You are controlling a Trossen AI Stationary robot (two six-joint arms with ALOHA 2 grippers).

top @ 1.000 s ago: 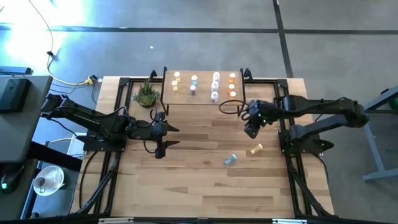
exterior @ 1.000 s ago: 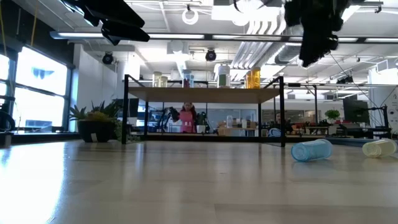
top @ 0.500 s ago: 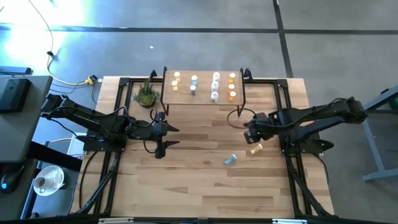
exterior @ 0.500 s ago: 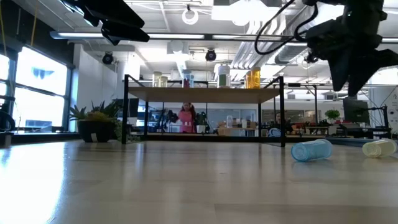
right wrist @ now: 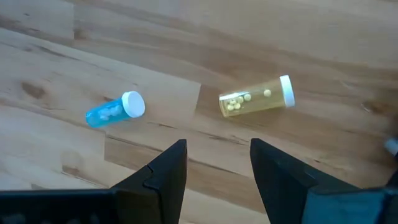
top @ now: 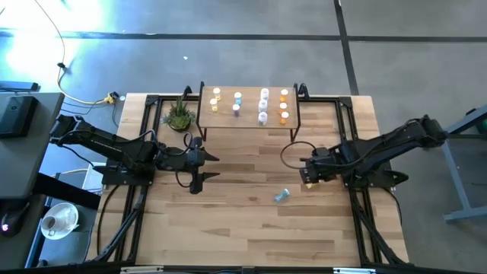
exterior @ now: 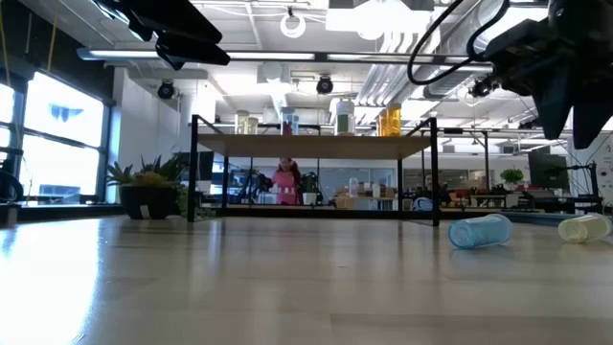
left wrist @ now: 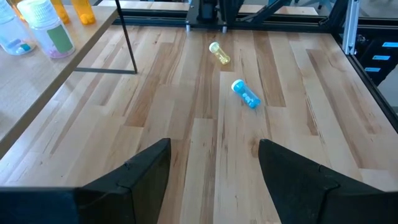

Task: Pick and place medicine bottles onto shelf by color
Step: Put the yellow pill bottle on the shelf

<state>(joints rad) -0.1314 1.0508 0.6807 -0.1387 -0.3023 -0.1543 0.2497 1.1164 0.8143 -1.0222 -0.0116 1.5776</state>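
Observation:
Two medicine bottles lie on their sides on the table, a yellow one (right wrist: 255, 99) and a blue one (right wrist: 115, 111), both also in the low view as yellow bottle (exterior: 584, 227) and blue bottle (exterior: 481, 231). Several more bottles stand in colour rows on the shelf (top: 247, 122) at the far edge. My right gripper (right wrist: 217, 168) hangs open above the table, pointing down, just short of the yellow bottle and touching nothing. My left gripper (left wrist: 214, 177) waits open and raised at the table's left (top: 202, 164).
A small potted plant (top: 179, 116) stands left of the shelf. Black frame rails (top: 358, 205) run along the table's left and right sides. Bare wood lies between the two arms and toward the near edge.
My right gripper has come away from the shelf toward the table's near and right side, sinking lower and rolling about its own axis. It now hangs over the lying yellow bottle. The bottles have not moved.

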